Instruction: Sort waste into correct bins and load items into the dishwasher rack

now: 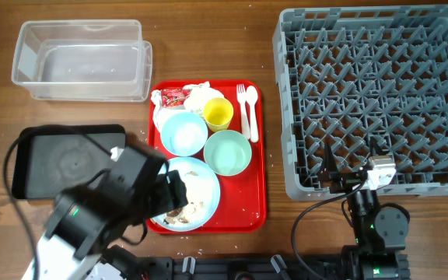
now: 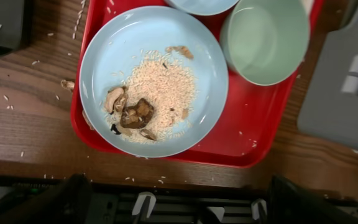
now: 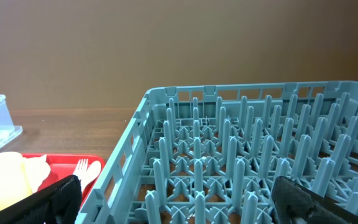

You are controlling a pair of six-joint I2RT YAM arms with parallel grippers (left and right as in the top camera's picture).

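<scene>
A large light blue plate [image 1: 208,187] [image 2: 123,43] holds white rice crumbs [image 2: 163,87] and brown food bits [image 2: 132,115] on the red serving tray [image 1: 259,179]. The tray also carries a small light blue bowl [image 1: 183,132], a mint green bowl [image 1: 228,152], a yellow cup [image 1: 218,114], a white fork and spoon [image 1: 247,109], a crumpled napkin [image 1: 201,95] and a red-and-white wrapper [image 1: 173,97]. My left gripper [image 1: 169,190] [image 2: 179,205] is open and empty above the plate's left edge. My right gripper [image 1: 348,180] [image 3: 179,202] is open and empty at the grey rack's [image 1: 379,93] front edge.
A clear tub [image 1: 84,62] stands at the back left and a black tray [image 1: 61,159] lies left of the red tray. Loose rice grains [image 2: 17,99] lie on the wooden table by the plate. The right wrist view shows the rack's pegs [image 3: 247,155] and the fork [image 3: 82,171].
</scene>
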